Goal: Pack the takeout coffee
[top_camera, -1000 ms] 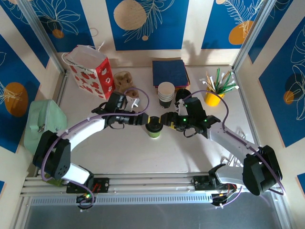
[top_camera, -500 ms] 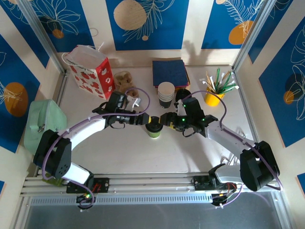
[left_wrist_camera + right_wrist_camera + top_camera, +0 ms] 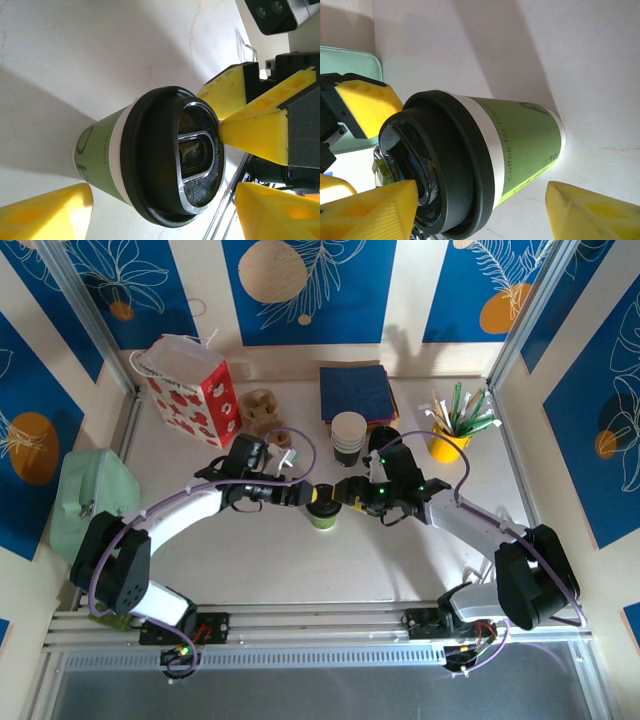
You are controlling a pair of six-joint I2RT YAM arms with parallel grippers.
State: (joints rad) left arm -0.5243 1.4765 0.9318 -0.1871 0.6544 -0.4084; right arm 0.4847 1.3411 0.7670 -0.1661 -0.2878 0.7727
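I place everything by the stack of white cups (image 3: 348, 437). Well to its left and slightly farther back stands the strawberry-print paper bag (image 3: 190, 390), mouth open and, as far as I can see, with nothing of mine in it. I judge that is where the drink has to go, so the packing itself is not yet done.

Nearer, to the front-left of that stack, my left gripper (image 3: 305, 495) reaches in with its fingers spread. In the left wrist view they lie on either side of the cup with gaps showing, gripping nothing.

The takeout coffee (image 3: 321, 507) stands on the table (image 3: 300, 560) just in front of the stack and a touch to its left. Its black lid is pressed on, so I count the lidding as done. It is upright, with its long axis vertical, its base on the table and its lid facing up, and the lime-green side narrows toward the base.

Just in front of the stack, my right gripper (image 3: 343, 492) meets the cup from the other side, also spread wide. One finger is close against the lid rim and the other is clear of the base, so it has no hold.

What is left, I reckon, is to close one gripper on the cup, lift it without tipping it, carry it to the bag and lower it in.
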